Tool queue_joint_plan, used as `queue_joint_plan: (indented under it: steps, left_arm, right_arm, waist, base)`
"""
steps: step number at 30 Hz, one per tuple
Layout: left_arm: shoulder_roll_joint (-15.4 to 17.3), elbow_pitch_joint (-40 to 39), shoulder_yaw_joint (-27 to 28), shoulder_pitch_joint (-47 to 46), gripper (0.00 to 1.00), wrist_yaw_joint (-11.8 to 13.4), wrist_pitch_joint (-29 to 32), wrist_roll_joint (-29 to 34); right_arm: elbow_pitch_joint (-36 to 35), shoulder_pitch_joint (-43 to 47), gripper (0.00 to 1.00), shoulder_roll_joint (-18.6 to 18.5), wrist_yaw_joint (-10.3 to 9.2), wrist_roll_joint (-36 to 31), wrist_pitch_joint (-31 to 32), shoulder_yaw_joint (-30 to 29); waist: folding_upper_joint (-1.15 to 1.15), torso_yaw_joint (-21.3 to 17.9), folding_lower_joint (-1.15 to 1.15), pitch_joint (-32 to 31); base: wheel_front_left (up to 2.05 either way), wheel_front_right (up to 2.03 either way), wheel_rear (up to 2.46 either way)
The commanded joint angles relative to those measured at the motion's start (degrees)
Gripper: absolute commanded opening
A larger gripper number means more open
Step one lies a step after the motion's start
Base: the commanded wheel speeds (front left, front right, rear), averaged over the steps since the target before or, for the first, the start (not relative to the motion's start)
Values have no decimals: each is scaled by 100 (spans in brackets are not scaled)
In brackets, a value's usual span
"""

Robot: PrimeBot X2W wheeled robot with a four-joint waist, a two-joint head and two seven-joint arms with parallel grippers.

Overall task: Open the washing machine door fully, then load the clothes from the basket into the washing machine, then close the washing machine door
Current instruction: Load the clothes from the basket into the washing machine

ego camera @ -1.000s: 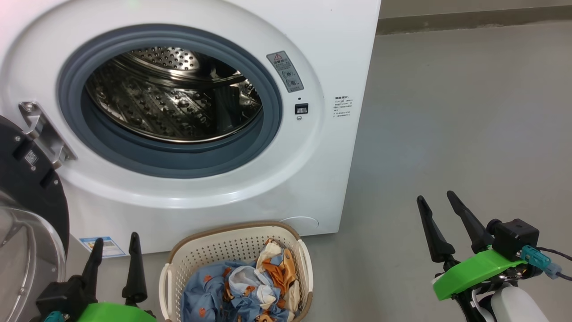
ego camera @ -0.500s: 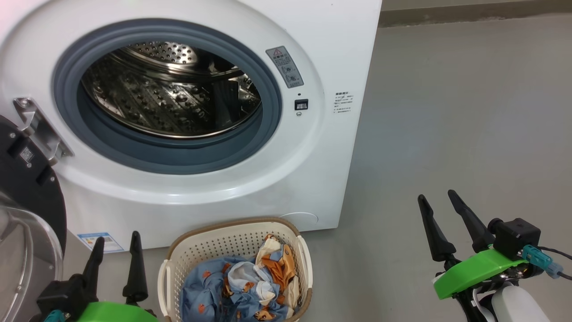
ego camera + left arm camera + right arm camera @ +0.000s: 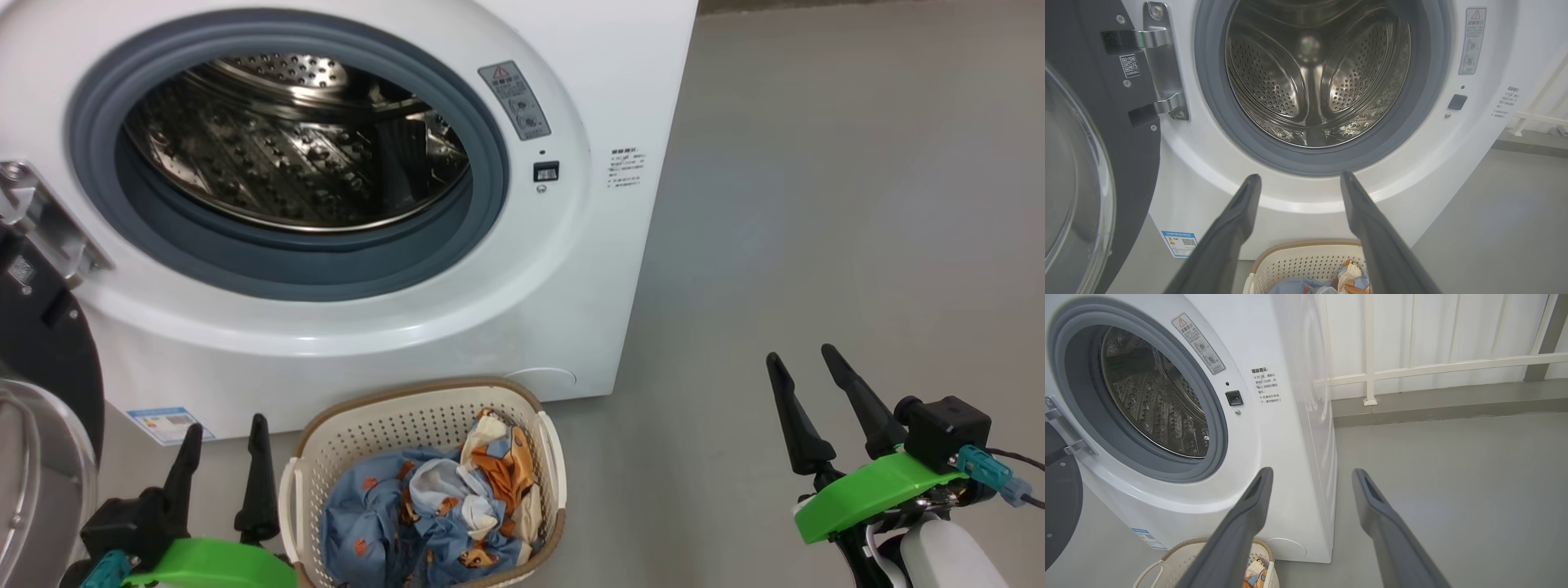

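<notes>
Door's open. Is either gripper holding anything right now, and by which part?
Nothing is held. The left gripper and the right gripper are both open and empty; the clothes lie untouched in the basket.

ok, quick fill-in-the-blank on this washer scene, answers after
1. The washing machine door stands ____.
2. The clothes lie in the ____.
3. The steel drum holds ____ clothes.
4. The left claw and the right claw are both ____, gripping nothing.

Missing words: open; basket; no; open
</notes>
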Motion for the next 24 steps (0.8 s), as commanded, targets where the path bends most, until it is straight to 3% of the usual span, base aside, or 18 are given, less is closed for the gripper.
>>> queue_joint_plan:
  steps: [1,24]
  left_arm:
    - [119,-98,163,-258,100,-37,-37,75]
    - [407,713,-171,-1139,100,-90,223,195]
  right_arm:
    - [-137,-163,100,-45,9,-43,-69,125]
    - [-276,-617,100,111,9,-69,-69,68]
  waist:
    - [0,-32,0,97]
    - [0,-288,0,1444]
  base:
    - [0,0,0]
    - [0,0,0]
